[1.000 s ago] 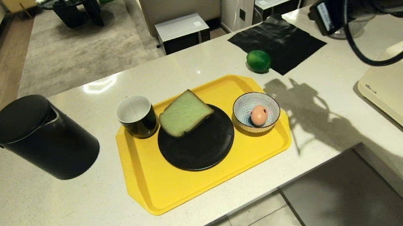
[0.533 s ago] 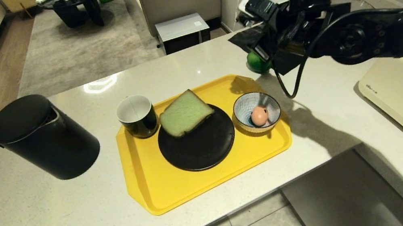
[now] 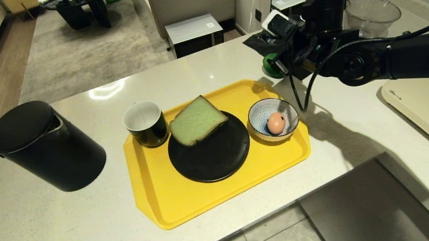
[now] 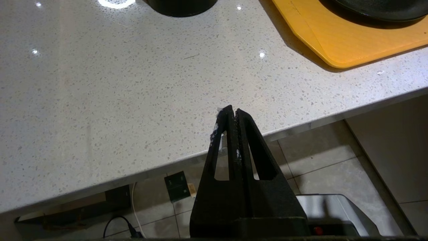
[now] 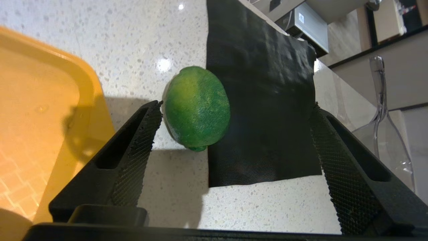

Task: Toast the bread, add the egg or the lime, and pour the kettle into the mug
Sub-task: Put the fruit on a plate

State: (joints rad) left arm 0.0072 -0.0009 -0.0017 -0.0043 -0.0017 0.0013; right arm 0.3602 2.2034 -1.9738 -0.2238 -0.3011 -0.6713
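The lime (image 5: 197, 107) is sitting on the counter (image 3: 42, 236) right at the edge of the black mat (image 5: 260, 100), just off the far right corner of the yellow tray (image 3: 158, 199). In the right wrist view its long axis is running more or less along the mat's edge, with a small nub end pointing back toward the camera.

The right gripper (image 5: 235, 134) is hovering around it with its jaws spread wide. One finger (image 5: 140, 140) is sitting just beside the lime's tray side, maybe brushing it, hard to say. The other is standing well off over the mat. So nothing is being gripped yet.

Room-wise: the tray rim is close on one side of the lime, bare counter is lying on the near side, and flat mat is stretching away on the other. A clear glass jug (image 3: 371, 15) is standing past the mat's far end.

Compared with a second ago, the right arm has swung down from the top right corner of the head view to the lime, and the jaws have been opening up.

On the tray, the bread (image 3: 196, 120) is leaning on the black plate (image 3: 212, 160), with the mug (image 3: 146, 124) to its left and the egg (image 3: 276, 122) in the striped bowl (image 3: 259, 115) to its right. The kettle (image 3: 40, 147) is standing left of the tray. The left gripper (image 4: 233, 115) is parked by the counter's near edge, jaws pressed together.
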